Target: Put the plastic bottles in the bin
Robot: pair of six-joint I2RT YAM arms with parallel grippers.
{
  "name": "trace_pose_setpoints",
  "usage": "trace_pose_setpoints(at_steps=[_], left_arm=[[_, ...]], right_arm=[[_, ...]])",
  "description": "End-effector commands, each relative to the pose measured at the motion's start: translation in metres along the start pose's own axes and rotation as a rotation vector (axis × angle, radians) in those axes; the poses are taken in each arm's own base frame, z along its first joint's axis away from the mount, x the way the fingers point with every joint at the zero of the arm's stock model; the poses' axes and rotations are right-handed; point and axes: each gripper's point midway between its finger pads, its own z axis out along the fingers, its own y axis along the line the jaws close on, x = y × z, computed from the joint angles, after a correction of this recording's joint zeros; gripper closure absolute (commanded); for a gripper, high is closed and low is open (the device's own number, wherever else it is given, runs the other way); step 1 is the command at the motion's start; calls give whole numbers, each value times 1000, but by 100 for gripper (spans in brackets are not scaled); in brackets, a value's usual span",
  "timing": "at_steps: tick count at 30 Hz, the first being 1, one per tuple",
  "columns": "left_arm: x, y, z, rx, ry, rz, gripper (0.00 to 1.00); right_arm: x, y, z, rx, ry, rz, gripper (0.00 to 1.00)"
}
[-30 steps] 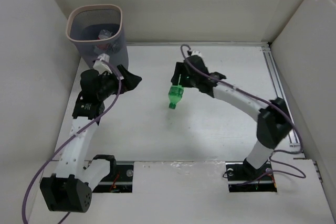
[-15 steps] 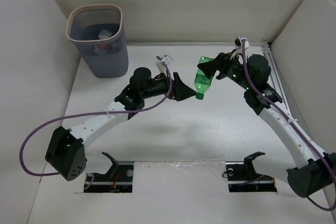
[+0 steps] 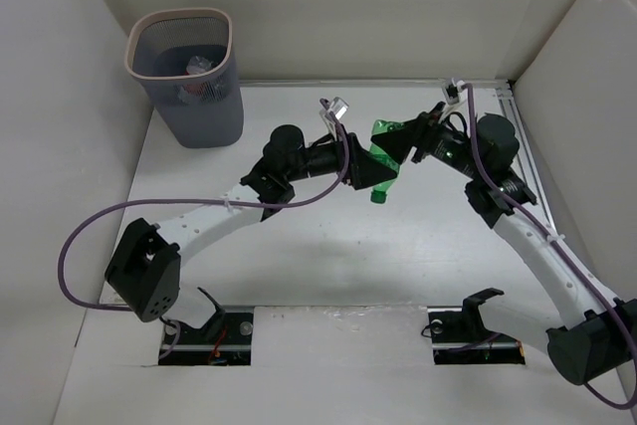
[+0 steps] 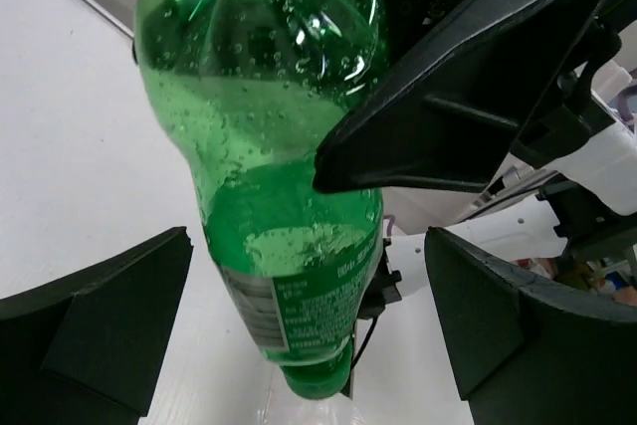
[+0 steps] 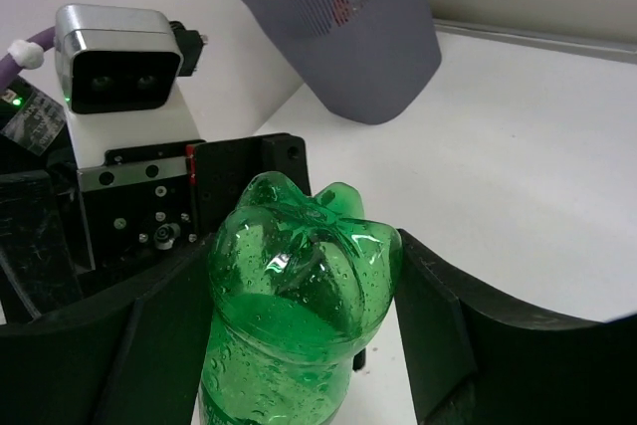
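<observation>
- Green bottle [image 3: 382, 171] hung in the air over the middle of the table [image 3: 299, 256], between the two arms. It was tilted, with its lobed base up and its cap end down.
- Right gripper [image 5: 304, 256] was clamped on the bottle's base end, a finger pressed to each side.
- Left gripper [image 4: 306, 246] was spread wide, straddling the bottle's body. Its fingers [image 4: 109, 325] stood off on both sides, with white table showing in the gaps.
- Bin [image 3: 199, 121] stood at the far left corner of the table, upright and well apart from both grippers.
- Clear bottle [image 3: 199, 66] lay inside the bin, and something red showed through the mesh beside it. The count of bottles in there could not be read from above.
</observation>
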Motion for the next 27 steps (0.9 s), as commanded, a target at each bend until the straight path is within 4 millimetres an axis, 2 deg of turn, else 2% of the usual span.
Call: trace_pose_setpoints(at_steps=[1, 2, 4, 5, 6, 7, 10, 11, 12, 13, 14, 15, 16, 17, 18, 19, 20, 21, 22, 23, 24, 25, 26, 27], left_arm=[[-20, -40, 9, 139, -37, 67, 0], [-18, -41, 9, 145, -30, 68, 3], [-8, -42, 15, 168, -5, 64, 19], [-11, -46, 15, 182, -19, 79, 27], [-8, -45, 16, 193, -6, 58, 35], [-8, -43, 18, 194, -6, 50, 53], [-7, -47, 18, 223, 0, 47, 76], [-10, -50, 18, 229, -6, 53, 83], [-10, -48, 19, 215, -9, 46, 89], [-15, -51, 20, 218, -13, 57, 94], [-26, -46, 17, 190, -41, 74, 95], [-34, -38, 17, 150, -65, 64, 100], [-40, -29, 14, 104, -67, 57, 100], [-63, -22, 7, 62, -109, 74, 100], [-76, -11, 3, 13, -129, 105, 100], [-83, 10, -2, -93, -127, 83, 100], [-98, 20, -9, -150, -148, 99, 100], [-138, 23, -24, -204, -217, 145, 100], [-161, 33, -36, -280, -264, 193, 100], [-171, 52, -49, -375, -270, 170, 100], [-213, 59, -73, -450, -354, 206, 100], [-232, 69, -88, -513, -391, 220, 100], [-247, 90, -109, -628, -435, 191, 100], [-274, 97, -123, -682, -484, 211, 100]], right_arm=[[-28, 34, -3, -130, -99, -30, 100], [-29, 37, -3, -149, -98, -37, 100], [-35, 43, -2, -175, -113, -21, 100], [-34, 46, -3, -188, -104, -13, 100], [-41, 50, -4, -200, -124, -28, 100], [-42, 50, -2, -206, -130, -20, 100], [-45, 54, -3, -225, -136, -14, 99], [-48, 57, -3, -229, -142, -19, 96], [-47, 58, -4, -238, -136, -20, 86], [-49, 55, -4, -230, -140, -21, 32], [-50, 54, -8, -224, -148, -26, 1], [-50, 52, -9, -210, -159, -24, 0], [-57, 39, -14, -160, -178, -25, 0], [-55, 26, -18, -115, -182, -14, 0], [-57, 22, -28, -90, -193, -17, 0], [-64, 16, -35, -54, -216, -21, 0], [-69, -3, -44, 21, -244, -17, 0], [-71, -6, -55, 60, -252, -34, 0], [-69, -13, -60, 88, -249, -35, 0], [-73, -21, -67, 127, -266, -36, 0], [-72, -21, -70, 130, -261, -47, 0], [-67, -23, -73, 138, -248, -38, 0], [-67, -23, -73, 138, -248, -38, 0], [-60, -26, -75, 138, -235, -32, 0]])
